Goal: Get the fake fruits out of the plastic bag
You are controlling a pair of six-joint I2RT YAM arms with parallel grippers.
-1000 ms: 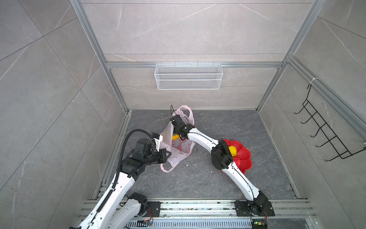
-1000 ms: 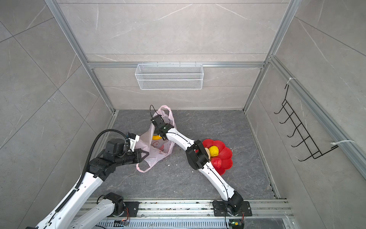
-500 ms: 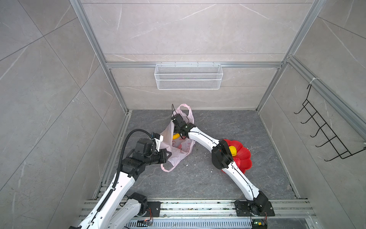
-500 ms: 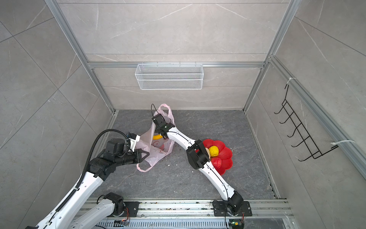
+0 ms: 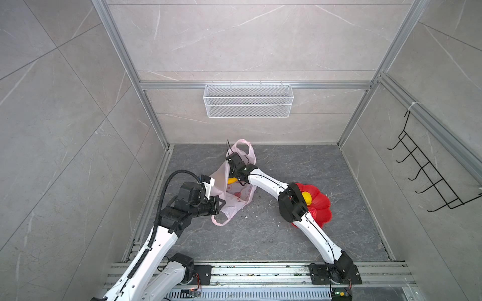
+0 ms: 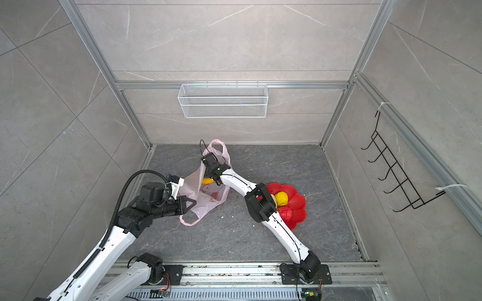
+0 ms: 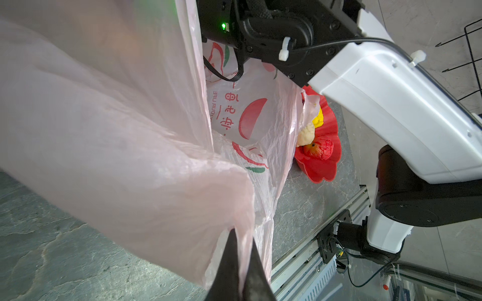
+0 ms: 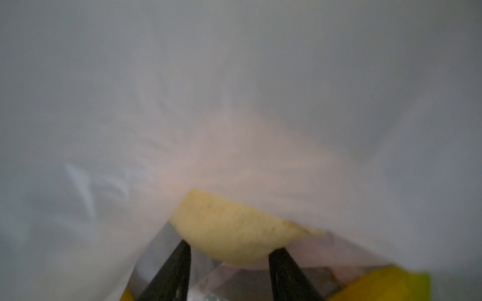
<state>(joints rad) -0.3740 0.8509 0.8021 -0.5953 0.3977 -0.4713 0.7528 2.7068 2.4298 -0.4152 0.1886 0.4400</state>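
1. On the grey floor (image 5: pixel 260 234), left of centre and toward the back wall, lies the plastic bag (image 5: pixel 238 194) (image 6: pixel 208 199). It is translucent pale pink. One handle loop points to the back wall and the other lies flat on the floor toward the front.
2. The red flower-shaped dish (image 5: pixel 322 208) (image 6: pixel 298 208) sits on the floor to the right of the bag, apart from it. The right arm's elbow partly hides it.
3. The left gripper (image 5: pixel 219 205) (image 7: pixel 242 235) is at the bag's left edge. Its jaws are fully closed on a fold of bag film and hold that side raised.
4. The right gripper (image 8: pixel 230 246) reaches into the bag mouth from the right. In both top views the wrist and the film hide its fingertips.
5. The banana (image 5: pixel 232 180) (image 6: pixel 207 180) lies inside the bag, just beside the right wrist.
6. In the right wrist view, a pale beige lump (image 8: pixel 234 229) sits between the right fingers (image 8: pixel 177 263), with bag film draped over its far side. The jaws stand partly apart, one tip at each edge of the lump. Whether they clamp it cannot be told.
7. In the dish, clustered together, lie a yellow bumpy fruit (image 6: pixel 281 198) (image 7: pixel 318 120), a red bumpy ball (image 6: pixel 285 213) (image 7: pixel 319 151) and a knobbly beige lump (image 7: pixel 307 133).
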